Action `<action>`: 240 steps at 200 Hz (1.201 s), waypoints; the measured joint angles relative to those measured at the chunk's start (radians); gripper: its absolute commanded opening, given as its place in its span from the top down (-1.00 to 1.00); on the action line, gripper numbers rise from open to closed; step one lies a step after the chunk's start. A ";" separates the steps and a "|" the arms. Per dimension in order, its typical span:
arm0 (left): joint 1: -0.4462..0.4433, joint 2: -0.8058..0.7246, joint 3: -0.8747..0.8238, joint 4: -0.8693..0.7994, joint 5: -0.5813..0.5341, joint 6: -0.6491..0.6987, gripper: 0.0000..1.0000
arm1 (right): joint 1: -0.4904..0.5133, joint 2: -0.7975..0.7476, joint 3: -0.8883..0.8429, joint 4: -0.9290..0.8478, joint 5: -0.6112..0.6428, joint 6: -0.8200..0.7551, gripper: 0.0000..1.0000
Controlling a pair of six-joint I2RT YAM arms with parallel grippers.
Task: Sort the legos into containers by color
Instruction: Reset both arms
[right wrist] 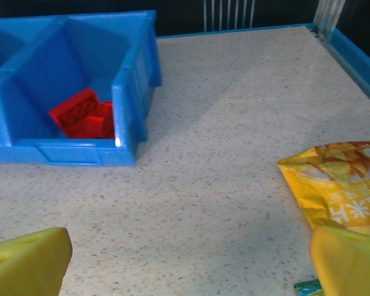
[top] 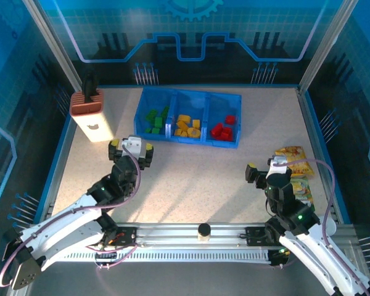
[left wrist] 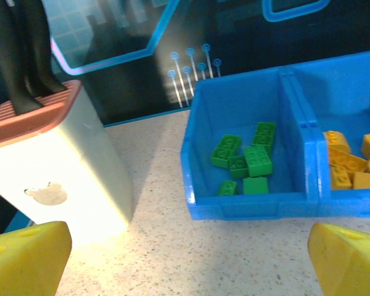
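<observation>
the left claw hangs spread and empty over the tabletop, just short of the blue tray. the right claw, also spread and empty, sits beside a yellow snack bag. green legos lie in the left compartment, yellow-orange legos in the middle, red legos in the right. sorting looks finished, and the next move seems only a check for strays.
</observation>
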 measured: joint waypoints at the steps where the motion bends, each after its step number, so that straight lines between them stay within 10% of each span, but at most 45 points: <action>1: 0.000 0.000 -0.001 0.000 -0.002 0.000 -0.99 | 0.000 0.000 -0.001 0.000 0.002 0.000 -0.99; 240: 0.045 0.064 -0.274 0.237 -0.116 0.017 -0.98 | -0.002 -0.064 -0.211 0.265 0.264 -0.224 -0.99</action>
